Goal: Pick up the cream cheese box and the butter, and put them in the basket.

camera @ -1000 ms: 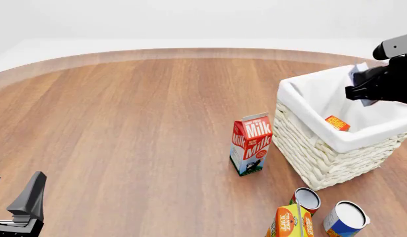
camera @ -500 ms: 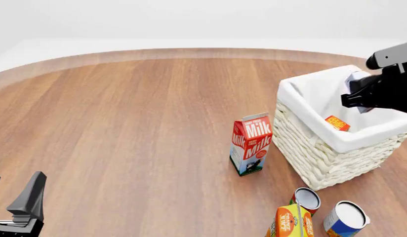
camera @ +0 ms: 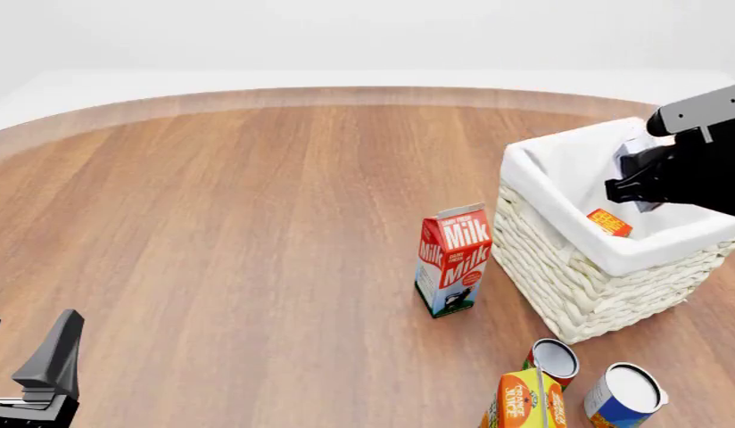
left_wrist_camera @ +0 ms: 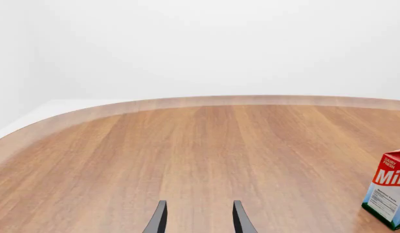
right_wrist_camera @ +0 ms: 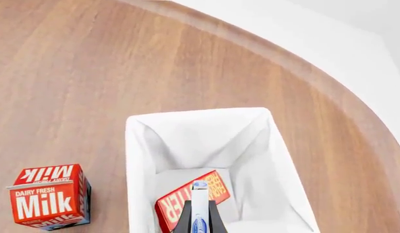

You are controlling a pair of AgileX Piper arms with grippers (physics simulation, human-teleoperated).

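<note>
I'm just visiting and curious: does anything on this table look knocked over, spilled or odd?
Nothing spilled. The milk carton stands upright beside the basket; the butter lies inside. One can near the table's front edge seems tipped.

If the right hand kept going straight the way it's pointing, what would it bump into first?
Most likely the butter lying in the basket. The right hand, shut on the cream cheese box, points down into the basket right over it, though depth is hard to judge.

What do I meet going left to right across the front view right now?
Left gripper → milk carton → juice carton → basket with the butter inside it → right gripper.
</note>
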